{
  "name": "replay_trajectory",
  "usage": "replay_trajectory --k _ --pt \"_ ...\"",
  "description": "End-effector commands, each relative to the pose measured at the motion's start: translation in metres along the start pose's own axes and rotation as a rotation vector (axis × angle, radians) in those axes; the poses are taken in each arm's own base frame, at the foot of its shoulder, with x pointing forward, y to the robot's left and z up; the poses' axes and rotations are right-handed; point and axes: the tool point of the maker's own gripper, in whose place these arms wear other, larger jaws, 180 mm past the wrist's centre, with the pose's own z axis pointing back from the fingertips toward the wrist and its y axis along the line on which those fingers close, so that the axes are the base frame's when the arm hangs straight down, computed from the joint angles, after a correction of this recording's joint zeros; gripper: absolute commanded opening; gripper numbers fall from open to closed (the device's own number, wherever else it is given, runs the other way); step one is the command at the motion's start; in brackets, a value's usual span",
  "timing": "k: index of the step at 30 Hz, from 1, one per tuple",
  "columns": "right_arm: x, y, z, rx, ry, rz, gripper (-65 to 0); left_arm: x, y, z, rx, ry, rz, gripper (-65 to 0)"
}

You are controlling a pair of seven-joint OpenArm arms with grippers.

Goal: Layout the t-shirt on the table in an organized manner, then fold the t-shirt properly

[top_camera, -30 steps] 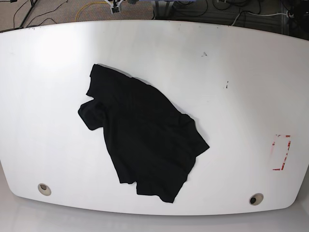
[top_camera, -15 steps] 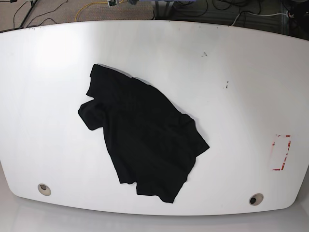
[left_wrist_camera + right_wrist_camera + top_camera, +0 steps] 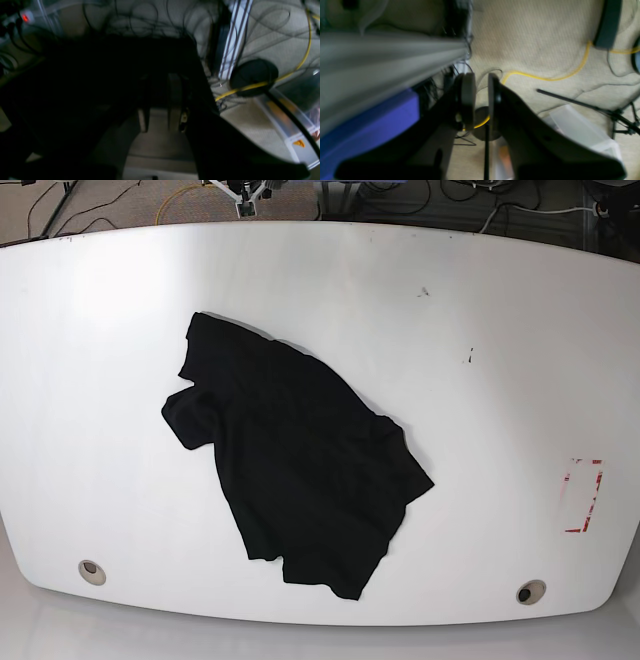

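Carpeted floor strewn with cables fills both wrist views, which tells you neither arm is over the work yet.

Your right gripper (image 3: 478, 101) sits at frame centre in the right wrist view, its two dark fingers (image 3: 468, 100) standing nearly together with only a thin slit of floor showing between them, and nothing is held. A yellow cable (image 3: 545, 77) runs across the carpet behind it. Your left gripper (image 3: 160, 105) is dim and murky in the left wrist view; its fingers (image 3: 175, 100) look close together with a narrow gap and nothing between them. Part of a gripper appears at the top edge of the base view.

Moving outward, the t-shirt (image 3: 295, 460) lies in the middle-left of the base frame on the table (image 3: 480, 380), skewed on a diagonal from upper left to lower right, with a crumpled lobe poking out at its left edge and creases along the right side. Its lower hem comes near the table's bottom edge. A red-outlined rectangle (image 3: 582, 496) sits well apart at the right.

Mind these risks, as I judge them: with the jaws this narrow, you may push the cloth instead of pinching it, so widen them before descending. Grabbing the bunched lobe could catch two layers and tighten the twist. Dragging the lower hem toward you could pull the shirt off the edge.
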Motion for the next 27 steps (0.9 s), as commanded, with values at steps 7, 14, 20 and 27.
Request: replay_trajectory --k 7,14,20,27 --pt "-0.014 -0.005 0.016 -0.016 0.002 0.008 -56.4 -0.016 0.02 0.015 0.049 0.012 -0.033 -55.3" --pt "-0.01 0.003 0.027 -0.01 -0.027 0.0 -56.4 -0.016 0.018 0.025 0.057 -0.012 -0.042 -55.3" --pt "-0.014 0.007 0.038 -0.007 -0.033 -0.001 -56.4 -0.014 0.024 0.032 0.073 -0.031 -0.055 -55.3" --pt "-0.024 0.008 0.05 -0.009 -0.027 -0.003 -56.4 -0.017 0.029 0.042 0.082 -0.052 -0.012 -55.3"
